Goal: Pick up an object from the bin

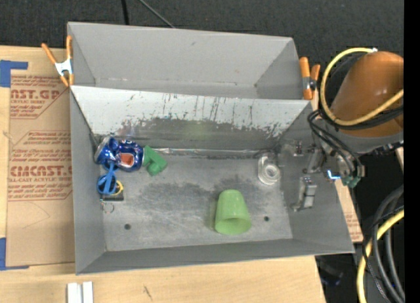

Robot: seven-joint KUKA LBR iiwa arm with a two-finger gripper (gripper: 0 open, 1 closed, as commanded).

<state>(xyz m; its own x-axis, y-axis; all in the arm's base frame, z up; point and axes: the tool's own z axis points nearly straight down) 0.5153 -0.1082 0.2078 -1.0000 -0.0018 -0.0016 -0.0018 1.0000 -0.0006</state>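
The gripper [306, 192] hangs by the grey metal bin's [184, 52] right wall; I cannot tell how far open it is. A small clear round cap [268, 170] lies nearest. The pale green plastic cup [231, 213] (tipped over) looks easier to grasp: centre above it first.

dark grey carpeted floor [262, 0] beyond, a pale wooden tabletop [197, 285] at the near edge

we take this for a robotics lab: a scuffed grey metal bin [184, 52] at the centre, a robot arm [331, 161] with an orange cover [367, 92] and looped cables [326, 85] at three o'clock, dark carpet [262, 0] at twelve.
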